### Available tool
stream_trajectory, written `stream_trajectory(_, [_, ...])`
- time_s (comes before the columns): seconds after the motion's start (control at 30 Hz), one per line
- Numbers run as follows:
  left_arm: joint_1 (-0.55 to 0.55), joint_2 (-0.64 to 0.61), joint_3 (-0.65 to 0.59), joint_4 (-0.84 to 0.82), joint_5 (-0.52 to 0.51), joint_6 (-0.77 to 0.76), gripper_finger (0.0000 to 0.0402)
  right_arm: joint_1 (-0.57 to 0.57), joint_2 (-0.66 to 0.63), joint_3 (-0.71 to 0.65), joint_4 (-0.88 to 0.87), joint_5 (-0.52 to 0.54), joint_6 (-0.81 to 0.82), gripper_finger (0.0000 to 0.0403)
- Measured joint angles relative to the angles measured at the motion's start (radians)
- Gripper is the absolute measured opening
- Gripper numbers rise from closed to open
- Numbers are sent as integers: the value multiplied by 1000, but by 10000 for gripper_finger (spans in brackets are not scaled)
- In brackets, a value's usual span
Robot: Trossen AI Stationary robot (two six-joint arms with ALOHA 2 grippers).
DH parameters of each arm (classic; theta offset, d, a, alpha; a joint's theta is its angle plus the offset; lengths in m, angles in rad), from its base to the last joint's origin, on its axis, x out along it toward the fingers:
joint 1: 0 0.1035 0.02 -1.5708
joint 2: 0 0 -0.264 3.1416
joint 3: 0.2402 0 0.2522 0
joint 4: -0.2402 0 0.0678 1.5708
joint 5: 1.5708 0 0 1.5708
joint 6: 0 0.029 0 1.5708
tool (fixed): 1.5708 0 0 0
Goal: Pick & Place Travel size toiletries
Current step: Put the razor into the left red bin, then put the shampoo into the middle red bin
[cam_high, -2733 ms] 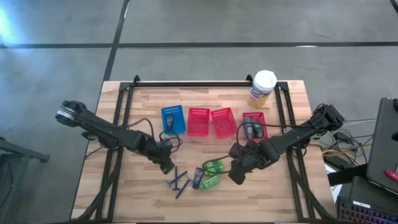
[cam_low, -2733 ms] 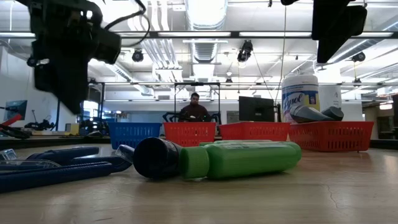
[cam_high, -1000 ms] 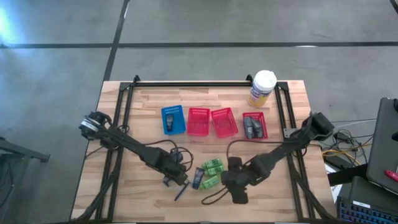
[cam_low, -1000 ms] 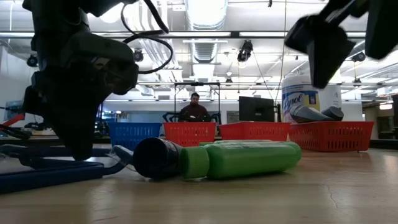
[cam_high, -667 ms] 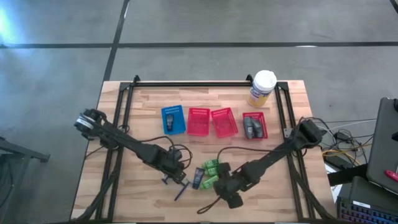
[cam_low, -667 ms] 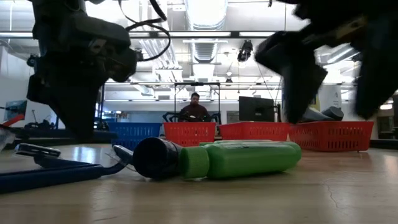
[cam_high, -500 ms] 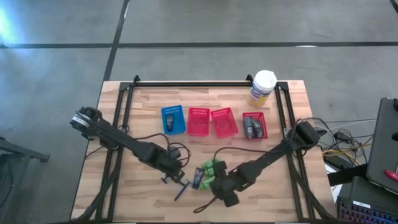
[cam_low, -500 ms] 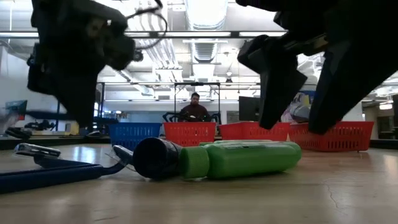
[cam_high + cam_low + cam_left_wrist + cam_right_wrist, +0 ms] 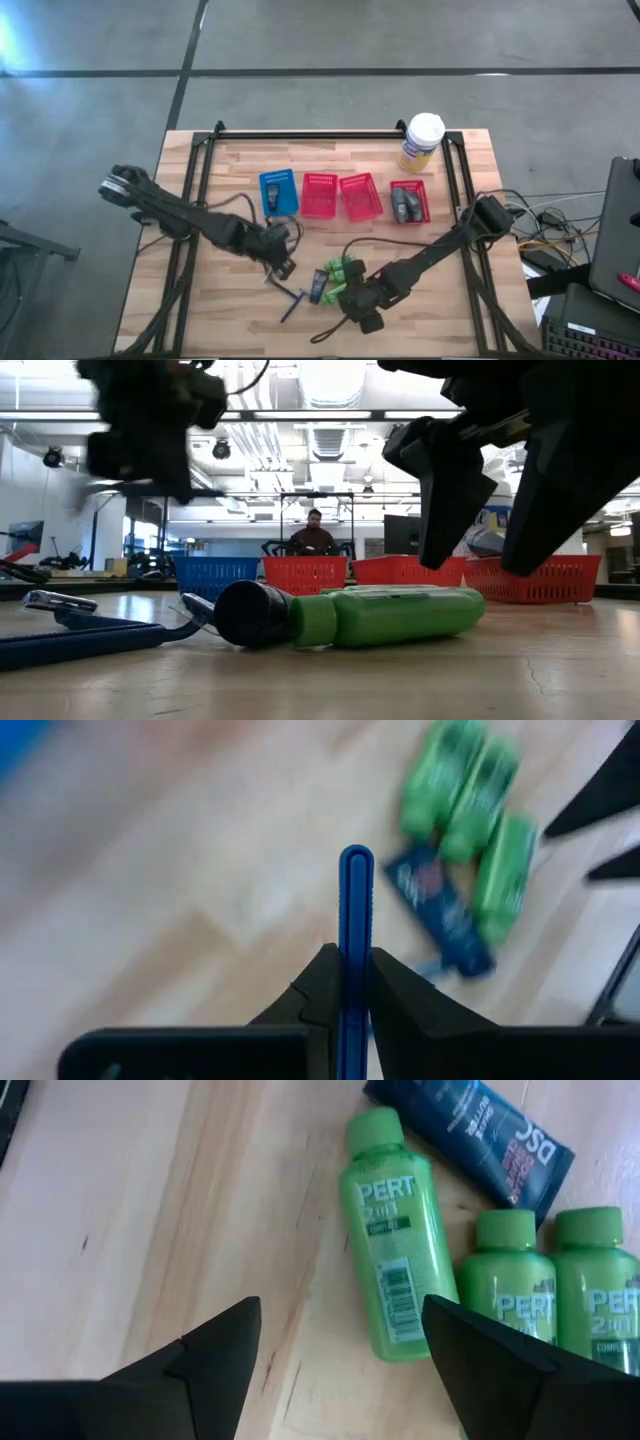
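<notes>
A: R gripper (image 9: 340, 1342), jaws wide, green bottle (image 9: 390, 1240) just ahead between them, lying on worktop (image 9: 150, 1200) — lined up to grab, prob.
B: L gripper (image 9: 346, 982)? 
A: Jaws clamped on blue razor stick (image 9: 355, 910), lifted, likely for red basket next to blue one.

Pale planked wood table (image 9: 230, 300), smooth and matt. On it, glossy green plastic bottles (image 9: 392, 1285), a dark satin tube (image 9: 470, 1138) and blue plastic razor (image 9: 355, 920).
</notes>
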Motion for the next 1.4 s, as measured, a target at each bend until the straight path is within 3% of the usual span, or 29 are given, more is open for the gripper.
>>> stream_trajectory(0.2, [173,-116,-1,49,-34,182,39,0,-1,0,-6,0,42,288])
stream_trajectory(0.3, [307,-123,-2,142,35,239,39,0,-1,0,-7,3,44,292])
stream_trajectory(0.4, [424,-91,-2,280,109,238,39,0,-3,0,-6,5,44,295])
stream_trajectory(0.6, [551,26,-1,410,133,201,39,0,-4,0,-6,7,57,287])
stream_trajectory(0.8, [571,128,-1,427,164,217,53,0,-4,0,-6,7,67,273])
stream_trajectory(0.97, [571,145,-1,426,150,255,119,0,-4,-1,-5,9,55,271])
stream_trajectory(1.17, [577,104,-1,426,117,334,198,-14,-4,-1,4,26,16,291])
stream_trajectory(1.4, [506,-48,-2,277,164,481,216,-41,-2,-1,31,25,-10,308])
